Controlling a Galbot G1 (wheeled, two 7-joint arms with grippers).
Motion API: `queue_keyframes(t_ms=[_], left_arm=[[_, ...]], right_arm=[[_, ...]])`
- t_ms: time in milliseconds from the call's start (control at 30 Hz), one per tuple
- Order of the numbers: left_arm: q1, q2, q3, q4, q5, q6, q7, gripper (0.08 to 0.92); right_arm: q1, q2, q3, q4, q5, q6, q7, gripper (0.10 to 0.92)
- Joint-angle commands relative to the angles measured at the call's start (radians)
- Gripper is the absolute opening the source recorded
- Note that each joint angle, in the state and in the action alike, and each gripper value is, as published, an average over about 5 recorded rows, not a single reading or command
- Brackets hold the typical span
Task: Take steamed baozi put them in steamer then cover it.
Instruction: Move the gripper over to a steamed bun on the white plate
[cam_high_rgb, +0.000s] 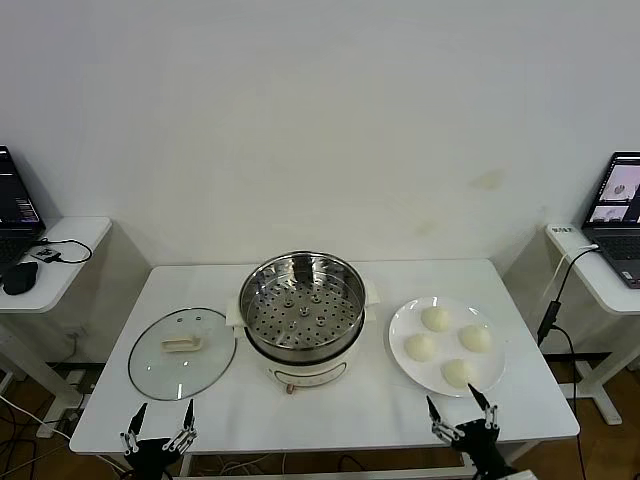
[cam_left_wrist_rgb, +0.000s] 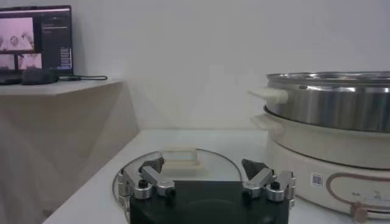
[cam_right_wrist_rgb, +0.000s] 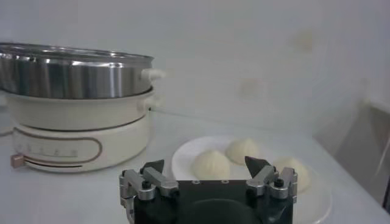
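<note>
Baozi: four steamed baozi (cam_high_rgb: 447, 346) sit on a white plate (cam_high_rgb: 400, 322) toward the right edge of the worktop (cam_high_rgb: 320, 400), none yet moved
Steamer: the steamer (cam_high_rgb: 303, 296) stands empty at the middle of the worktop, nearer the back edge, on its cream cooker base (cam_high_rgb: 300, 375)
Cover: the cover (cam_high_rgb: 182, 352) lies flat toward the left edge, handle up, just beside the steamer
Right gripper: the right gripper (cam_high_rgb: 460, 408) hovers at the front edge, near the plate, fingers spread wide and holding nothing
Left gripper: the left gripper (cam_high_rgb: 160, 424) waits at the front edge before the cover, likewise open and empty
Step in hand: likely the first pick, since the basket holds nothing
Doing it well: take the bun nearest the front edge first; come down from above, straddle it with the open fingers, and close gently, as a soft bun probably dents
Risk: a low approach could nudge the neighbouring buns or shove the plate
</note>
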Motion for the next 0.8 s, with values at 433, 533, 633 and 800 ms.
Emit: queue_keyframes(t_ms=[433,533,633,800], left_arm=[[-0.031,0.009,0.001,-0.044,0.043,0.094,0.037,0.823],[-0.029,0.008,-0.001,-0.051,0.055,0.110,0.038,0.823],[-0.023,0.008,-0.004,-0.056,0.058,0.119,0.041,0.823],[-0.015,-0.003,-0.009,-0.058,0.061,0.119,0.044,0.823]], right_arm=[[0.314,-0.382,0.156,-0.149,-0.432,-0.191,-0.089,0.823],[0.411,-0.470,0.107,-0.216,-0.444,-0.213,-0.190,0.823],[0.519,-0.566,0.033,-0.291,-0.458,-0.216,-0.301,0.823],[0.751,-0.704,-0.190,-0.427,-0.471,-0.187,-0.466,0.823]])
